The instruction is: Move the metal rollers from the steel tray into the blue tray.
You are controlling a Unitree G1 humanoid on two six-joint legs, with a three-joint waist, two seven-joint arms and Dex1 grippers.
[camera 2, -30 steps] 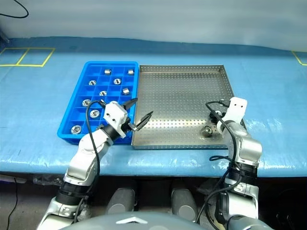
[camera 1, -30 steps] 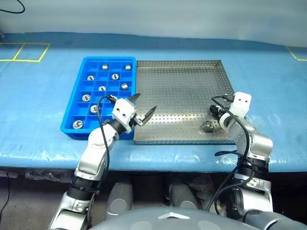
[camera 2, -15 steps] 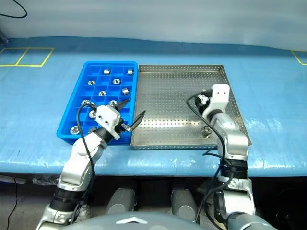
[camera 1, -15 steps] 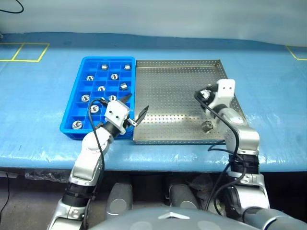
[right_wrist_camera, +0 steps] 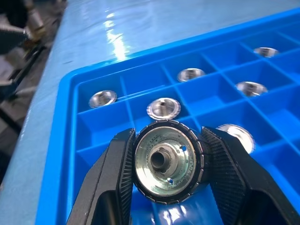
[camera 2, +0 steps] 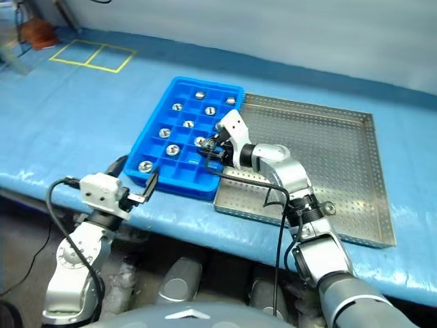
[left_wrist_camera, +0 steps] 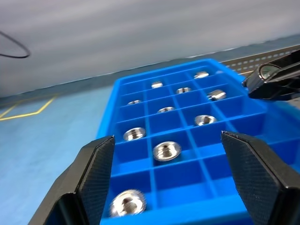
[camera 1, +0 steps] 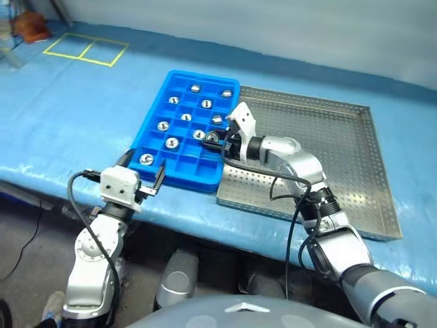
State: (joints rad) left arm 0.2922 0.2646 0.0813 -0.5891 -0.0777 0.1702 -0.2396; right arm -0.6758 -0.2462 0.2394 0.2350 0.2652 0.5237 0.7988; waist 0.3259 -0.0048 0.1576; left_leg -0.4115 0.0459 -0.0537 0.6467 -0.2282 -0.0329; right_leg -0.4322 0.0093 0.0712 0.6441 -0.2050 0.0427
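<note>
No text, label, brand or number can be read anywhere. The one sign is a pair of yellow tape squares [camera 1: 86,50] marked on the blue worktop [camera 1: 61,116], well apart from the blue tray [camera 1: 151,126]; they carry no writing.

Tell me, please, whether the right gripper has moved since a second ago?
Yes. The right gripper, shut on a roller, has crossed from the steel tray's near right corner to over the blue tray's edge.
</note>
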